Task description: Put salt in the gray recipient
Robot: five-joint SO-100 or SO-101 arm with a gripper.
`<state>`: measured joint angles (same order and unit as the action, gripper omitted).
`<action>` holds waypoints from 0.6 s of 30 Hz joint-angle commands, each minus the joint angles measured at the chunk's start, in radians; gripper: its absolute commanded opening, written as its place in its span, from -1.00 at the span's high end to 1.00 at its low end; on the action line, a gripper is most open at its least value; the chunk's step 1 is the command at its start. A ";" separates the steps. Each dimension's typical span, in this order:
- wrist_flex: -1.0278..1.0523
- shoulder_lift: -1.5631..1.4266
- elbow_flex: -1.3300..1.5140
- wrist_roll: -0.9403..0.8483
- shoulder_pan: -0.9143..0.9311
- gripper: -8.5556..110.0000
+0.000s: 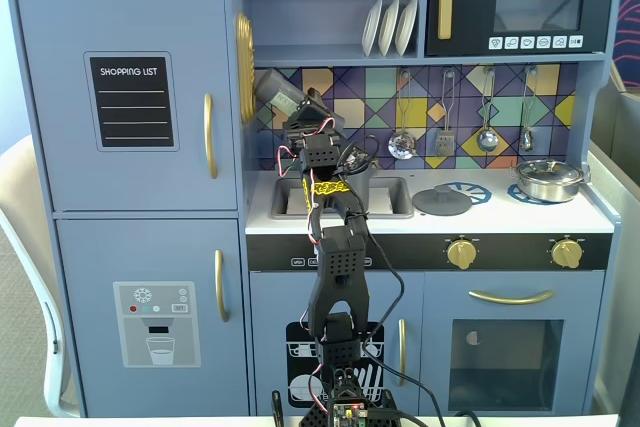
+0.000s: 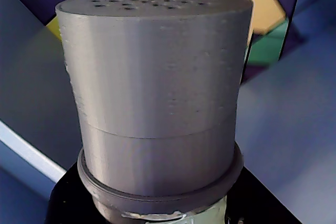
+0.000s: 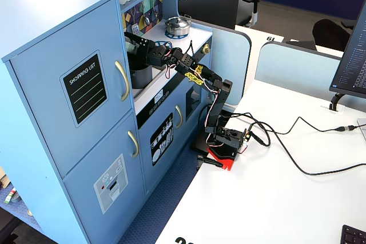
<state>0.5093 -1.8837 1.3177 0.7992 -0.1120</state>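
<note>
In the wrist view the salt [image 2: 157, 103] fills the frame, its perforated cap towards the tiled back wall, its base seated in the black gripper [image 2: 157, 211], so the fingers appear clenched around it. In a fixed view the arm holds the salt [image 1: 283, 99] tilted, lifted above the sink [image 1: 385, 209]. The gray recipient [image 3: 140, 76] sits in the sink just below. Judging by this, pickup is done; tipping over the recipient remains.
</note>
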 commanded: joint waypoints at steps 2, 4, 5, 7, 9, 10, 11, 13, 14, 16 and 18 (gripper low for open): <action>-0.003 -0.071 -0.032 0.032 0.005 0.86; 0.058 -0.071 -0.031 0.057 0.034 0.86; 0.092 -0.072 -0.026 0.067 0.049 0.86; 0.143 -0.086 0.006 0.089 0.081 0.86; 0.170 -0.107 0.049 0.101 0.107 0.86; 0.175 -0.117 0.069 0.100 0.117 0.86; 0.175 -0.124 0.084 0.098 0.123 0.86; 0.170 -0.126 0.092 0.098 0.126 0.86; 0.156 -0.126 0.092 0.100 0.124 0.86; 0.104 -0.120 0.086 0.098 0.109 0.86; 0.048 -0.106 0.060 0.095 0.087 0.86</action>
<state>0.6274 -1.9313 1.4220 0.8866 -0.0092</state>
